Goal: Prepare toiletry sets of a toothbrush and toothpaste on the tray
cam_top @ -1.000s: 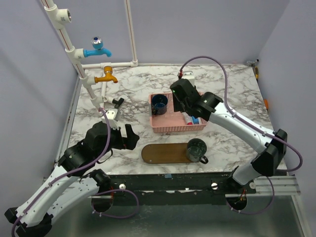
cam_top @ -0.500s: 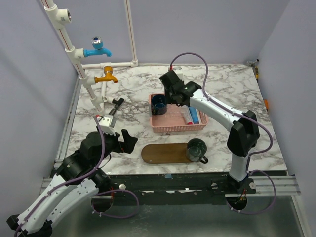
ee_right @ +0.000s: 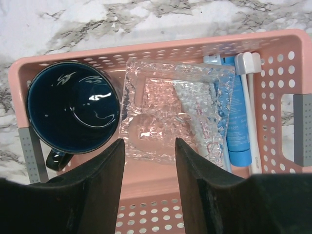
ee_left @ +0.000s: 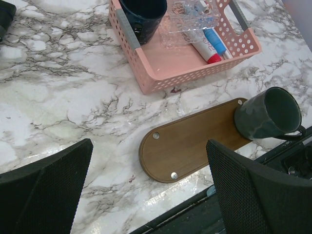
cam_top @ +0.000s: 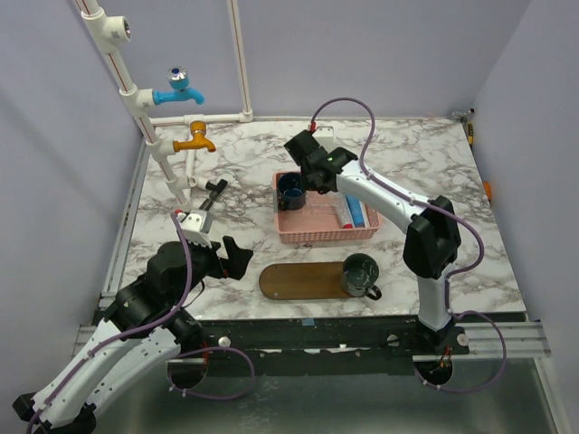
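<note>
Overhead, the left gripper (cam_top: 233, 258) hangs over marble tabletop (cam_top: 434, 163), the right gripper (cam_top: 303, 172) above the pink slotted plastic basket (cam_top: 321, 233). Left wrist: fingers spread wide; the dark brown oval wooden tray (ee_left: 190, 146) lies beyond, grey-green mug (ee_left: 268, 114) on its end. Right wrist: fingers parted, empty, over the basket, where light-blue toothpaste tube (ee_right: 237, 136) and white toothbrush (ee_right: 247, 62) lie

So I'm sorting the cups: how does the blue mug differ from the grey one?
The blue mug is dark navy; the grey mug is mottled grey-green. The blue mug stands at the left end of the pink basket; the grey mug sits on the right end of the wooden tray. Both have a side handle.
</note>
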`<action>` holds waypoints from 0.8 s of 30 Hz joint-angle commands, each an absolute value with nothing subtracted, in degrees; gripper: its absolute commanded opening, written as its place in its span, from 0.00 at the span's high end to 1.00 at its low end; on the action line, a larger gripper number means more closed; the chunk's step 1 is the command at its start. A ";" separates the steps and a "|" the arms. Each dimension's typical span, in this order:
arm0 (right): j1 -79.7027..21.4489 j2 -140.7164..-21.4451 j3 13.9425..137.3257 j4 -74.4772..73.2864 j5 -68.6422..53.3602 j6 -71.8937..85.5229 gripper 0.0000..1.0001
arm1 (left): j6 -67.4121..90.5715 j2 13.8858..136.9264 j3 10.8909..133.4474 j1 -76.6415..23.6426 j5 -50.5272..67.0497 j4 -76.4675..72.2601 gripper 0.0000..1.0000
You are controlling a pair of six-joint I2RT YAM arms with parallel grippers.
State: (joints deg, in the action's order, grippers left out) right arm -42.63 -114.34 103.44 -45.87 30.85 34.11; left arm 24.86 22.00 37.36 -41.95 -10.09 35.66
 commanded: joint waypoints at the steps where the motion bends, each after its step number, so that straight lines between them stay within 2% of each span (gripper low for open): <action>1: -42.54 -116.06 104.05 -48.16 34.78 37.49 0.52 | 23.73 20.86 36.31 -41.60 -10.61 33.84 0.01; 24: -42.23 -120.39 104.59 -50.55 39.09 40.51 0.55 | 23.38 20.36 36.08 -41.62 -9.93 33.60 0.01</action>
